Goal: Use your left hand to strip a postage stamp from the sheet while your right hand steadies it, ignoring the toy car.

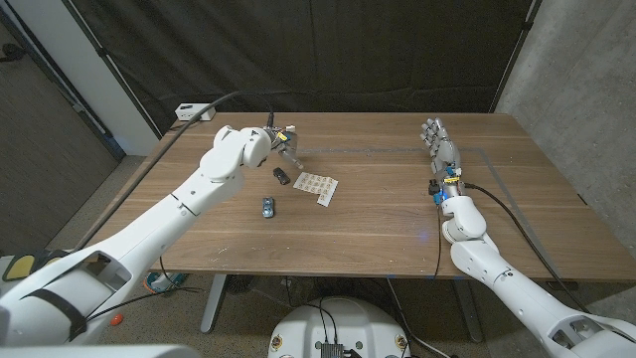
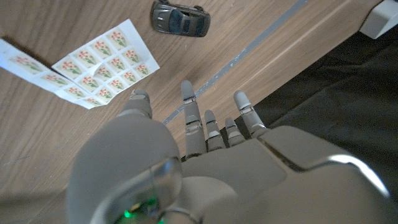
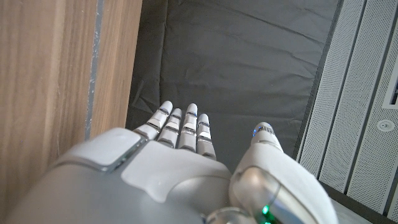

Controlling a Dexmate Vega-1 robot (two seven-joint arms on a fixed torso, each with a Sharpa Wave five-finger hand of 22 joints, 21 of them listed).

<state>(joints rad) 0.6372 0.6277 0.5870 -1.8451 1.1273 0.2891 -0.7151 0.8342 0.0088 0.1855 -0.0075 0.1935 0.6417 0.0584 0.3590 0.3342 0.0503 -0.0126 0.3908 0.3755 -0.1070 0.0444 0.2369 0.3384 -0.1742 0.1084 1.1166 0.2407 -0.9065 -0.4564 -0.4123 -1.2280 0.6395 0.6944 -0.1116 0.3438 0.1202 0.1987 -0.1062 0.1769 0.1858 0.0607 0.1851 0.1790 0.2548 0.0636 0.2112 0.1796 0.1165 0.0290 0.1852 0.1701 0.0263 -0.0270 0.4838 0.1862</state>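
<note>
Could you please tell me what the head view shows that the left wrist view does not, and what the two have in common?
The head view alone takes in the right hand, open and well apart from the sheet of postage stamps, and a small blue toy car beside the sheet. The left wrist view alone shows the red flower print on the stamps. Both share the wooden table, the small dark toy car, the sheet, and the left hand, open and holding nothing.

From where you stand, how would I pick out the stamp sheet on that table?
Start at the wooden table and go to its left-middle, just in front of the left hand. The stamp sheet lies flat there, pale paper with rows of small pictures, unlike the dark toy car beside it.
</note>
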